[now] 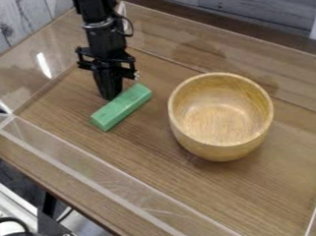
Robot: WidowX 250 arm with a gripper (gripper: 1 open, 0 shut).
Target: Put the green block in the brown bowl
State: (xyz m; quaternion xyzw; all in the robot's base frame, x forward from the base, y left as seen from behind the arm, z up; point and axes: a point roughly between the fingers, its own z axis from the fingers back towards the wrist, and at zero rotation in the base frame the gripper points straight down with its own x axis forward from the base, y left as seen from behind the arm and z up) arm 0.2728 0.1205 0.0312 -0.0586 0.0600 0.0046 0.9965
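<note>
Although the fingers [104, 88] are at the far long side of the green block [121, 107], they are clenched together; I see no sign that the block is between them. Contact with that side cannot be made out. Block lies flat and slantwise on the worktop [191, 199], outside the brown bowl [221, 113], on the side nearer the arm.

Handling, judged by eye: probably light, stiff, not fragile; the smooth faces might slip if pinched near an end. Best hold: across the narrow width, at mid-length, fingers opened first and set astride the long sides.

Materials: block an elongated bar, matt-looking green, edges slightly softened. Bowl round, thick-walled, pale brown wood with visible grain and a wide mouth. Worktop brown, wood-like, with lengthwise seams. Arm [102, 36] dark, jointed.
</note>
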